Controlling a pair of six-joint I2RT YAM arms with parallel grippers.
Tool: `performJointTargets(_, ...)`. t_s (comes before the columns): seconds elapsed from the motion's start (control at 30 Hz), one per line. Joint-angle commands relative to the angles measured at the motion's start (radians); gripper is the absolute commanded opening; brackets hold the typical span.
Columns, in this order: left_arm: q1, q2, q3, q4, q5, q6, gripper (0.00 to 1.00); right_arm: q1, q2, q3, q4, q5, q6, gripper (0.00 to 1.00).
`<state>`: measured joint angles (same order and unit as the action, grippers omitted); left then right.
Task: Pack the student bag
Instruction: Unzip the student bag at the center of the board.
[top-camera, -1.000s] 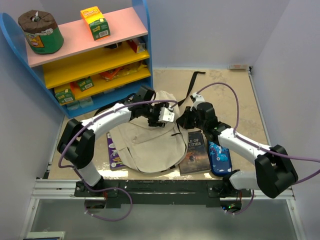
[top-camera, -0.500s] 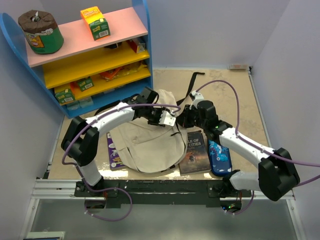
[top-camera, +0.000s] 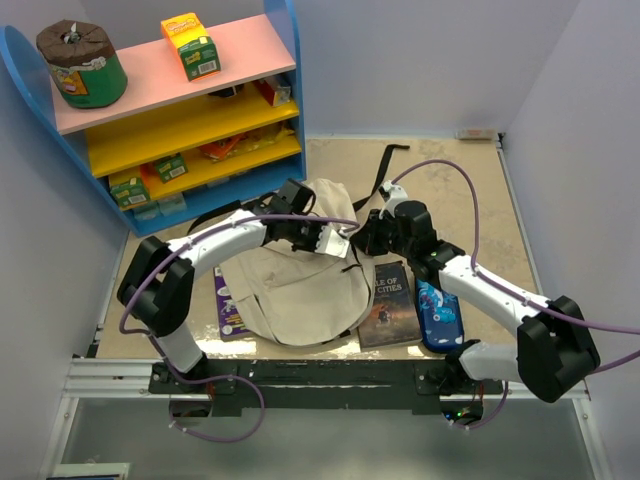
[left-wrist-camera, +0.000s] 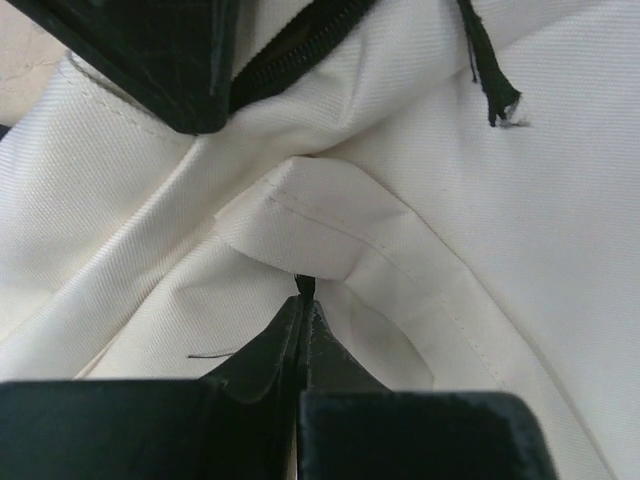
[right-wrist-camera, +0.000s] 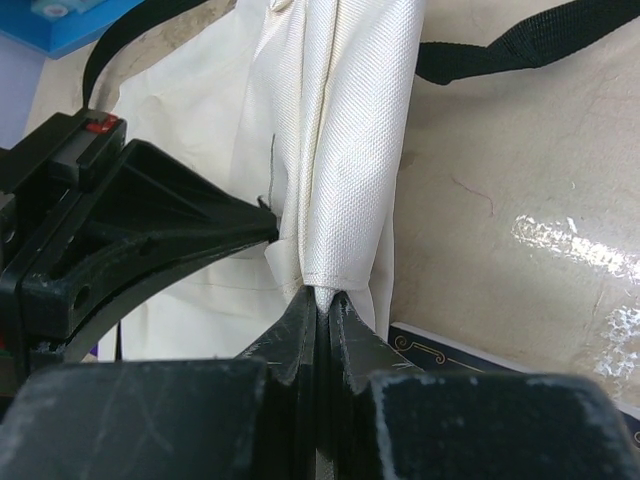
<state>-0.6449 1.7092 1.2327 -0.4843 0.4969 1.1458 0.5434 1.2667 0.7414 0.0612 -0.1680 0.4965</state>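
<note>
The student bag (top-camera: 300, 290), a floppy cream backpack with black straps, lies flat mid-table between both arms. My left gripper (top-camera: 336, 243) rests on its upper right edge. In the left wrist view its jaws are shut (left-wrist-camera: 303, 300), pinching a small black tab that sticks out under a fold of the bag's fabric (left-wrist-camera: 300, 225). A black zipper line (left-wrist-camera: 290, 55) runs above. My right gripper (top-camera: 363, 240) meets the same edge from the right and is shut (right-wrist-camera: 325, 297) on a raised fold of the cream fabric (right-wrist-camera: 350, 150).
A dark book (top-camera: 390, 305) and a blue pencil case (top-camera: 438, 315) lie right of the bag. A purple book (top-camera: 228, 300) pokes out under its left side. A black strap (top-camera: 385, 170) trails toward the back. The blue shelf unit (top-camera: 180, 110) stands at back left.
My left gripper has closed from open to shut and settled lower onto the bag's upper right edge. The right gripper has kept its grip and barely moved.
</note>
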Motion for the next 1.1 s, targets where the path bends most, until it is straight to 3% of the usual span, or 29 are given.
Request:
performJointTargets(0.0, -0.002, -0.072, -0.055, 0.032, -0.026, 0.006, 0.00, 0.009, -0.018, 0.047, 0.032, 0.013, -0.007, 0.00)
performJointTargets(0.63, 0.094, -0.220, -0.235, 0.058, -0.070, -0.006, 0.00, -0.057, 0.031, 0.089, -0.021, 0.134, -0.006, 0.00)
performJointTargets(0.87, 0.096, -0.238, -0.312, 0.269, -0.064, -0.127, 0.00, -0.089, 0.051, 0.084, 0.003, 0.064, 0.004, 0.01)
performJointTargets(0.9, 0.093, -0.232, -0.308, 0.294, -0.054, -0.188, 0.00, -0.089, 0.042, 0.082, 0.003, 0.070, 0.004, 0.20)
performJointTargets(0.97, 0.077, -0.217, -0.303, 0.349, -0.049, -0.245, 0.00, -0.089, 0.022, 0.076, -0.007, 0.087, 0.007, 0.26)
performJointTargets(1.0, 0.071, -0.212, -0.302, 0.355, -0.041, -0.256, 0.00, -0.089, 0.010, 0.079, -0.015, 0.105, 0.010, 0.37)
performJointTargets(1.07, 0.054, -0.195, -0.297, 0.371, -0.037, -0.274, 0.00, -0.089, -0.029, 0.096, -0.038, 0.116, 0.008, 0.39)
